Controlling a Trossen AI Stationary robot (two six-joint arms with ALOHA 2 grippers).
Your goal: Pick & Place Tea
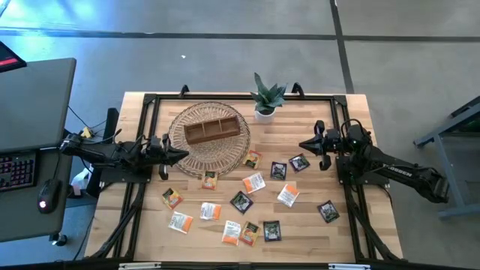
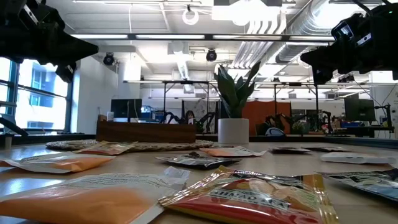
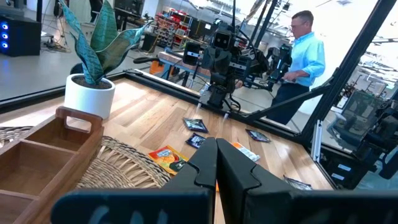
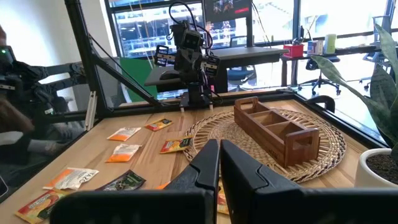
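Both hands empty and pinched closed, left hand (image 1: 182, 155) at the woven mat (image 1: 196, 114) edge, right hand (image 1: 304, 145) just beside the tea sachets (image 1: 253, 182) strewn flat on the counter (image 1: 142, 217) between them, probably overlapping, so a descent could snag two.

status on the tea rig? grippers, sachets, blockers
Left gripper and right gripper shut, empty, above the table. Tea sachets scattered loose; wooden tray empty on the woven mat. Nothing in the way.

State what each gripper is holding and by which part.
Nothing is held. The left gripper and the right gripper are both shut and empty above the table; the tea sachets lie loose on it.
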